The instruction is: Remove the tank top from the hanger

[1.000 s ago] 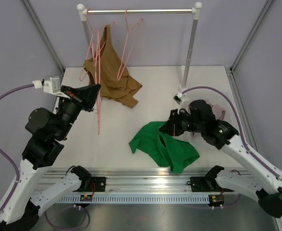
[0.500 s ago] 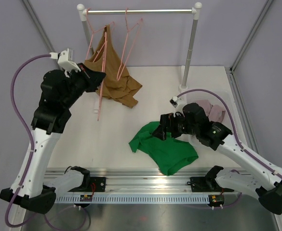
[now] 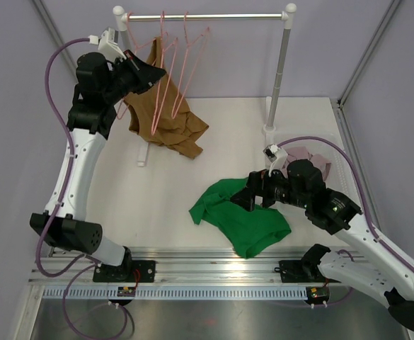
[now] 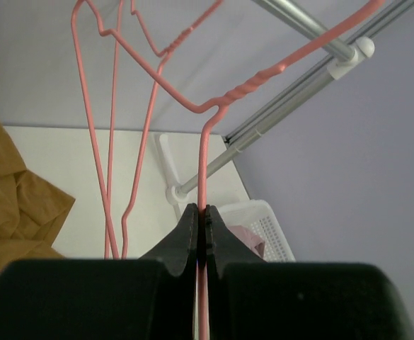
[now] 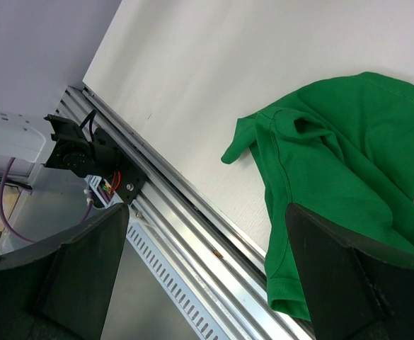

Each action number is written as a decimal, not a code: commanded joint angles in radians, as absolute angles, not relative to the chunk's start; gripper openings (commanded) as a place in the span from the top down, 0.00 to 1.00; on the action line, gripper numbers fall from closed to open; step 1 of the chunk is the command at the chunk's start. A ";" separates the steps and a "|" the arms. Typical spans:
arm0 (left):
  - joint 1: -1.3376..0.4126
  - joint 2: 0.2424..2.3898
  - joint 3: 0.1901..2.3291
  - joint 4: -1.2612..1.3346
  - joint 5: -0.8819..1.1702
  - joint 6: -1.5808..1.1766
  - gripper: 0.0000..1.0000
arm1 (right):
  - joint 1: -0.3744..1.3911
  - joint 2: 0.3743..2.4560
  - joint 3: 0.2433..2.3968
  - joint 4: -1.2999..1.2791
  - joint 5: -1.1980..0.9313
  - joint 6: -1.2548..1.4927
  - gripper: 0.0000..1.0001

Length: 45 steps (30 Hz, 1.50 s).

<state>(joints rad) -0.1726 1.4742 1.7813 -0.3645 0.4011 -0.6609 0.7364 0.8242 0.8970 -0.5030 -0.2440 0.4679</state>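
Note:
The green tank top lies crumpled on the table at front centre, free of any hanger. My left gripper is raised near the left end of the rack's rail. It is shut on the thin wire of a bare pink hanger, whose hook is up by the rail. My right gripper hovers well above the tank top, jaws wide apart with nothing between them.
A brown garment hangs from another pink hanger and drapes onto the table. A further bare pink hanger hangs on the rail. A white basket with pink cloth stands by the right post.
My left arm has moved the pink hanger across to the rail. My right gripper has opened, let go of the green tank top and drawn back slightly.

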 commanded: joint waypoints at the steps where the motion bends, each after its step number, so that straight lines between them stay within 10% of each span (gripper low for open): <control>1: -0.155 1.552 1.882 -0.216 0.514 -0.733 1.00 | 0.744 0.796 0.910 -0.503 -0.232 0.469 0.01; 25: -0.140 1.818 2.065 -0.235 0.531 -0.750 1.00 | 0.744 0.813 0.871 -0.471 -0.259 0.453 0.00; 32: -0.138 1.743 2.056 -0.350 0.453 -0.680 0.35 | 0.744 0.931 0.888 -0.480 -0.181 0.410 0.00; 34: -0.137 1.701 2.042 -0.386 0.428 -0.655 0.01 | 0.744 1.026 0.914 -0.503 -0.163 0.399 0.01; 45: -0.115 1.274 1.699 -0.413 0.341 -0.600 0.01 | 0.840 1.383 0.982 -0.494 0.093 0.397 0.01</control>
<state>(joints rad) -0.1181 1.4189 1.7798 -0.4171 0.4107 -0.6441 0.8017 1.2995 0.9249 -0.5175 -0.0364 0.4099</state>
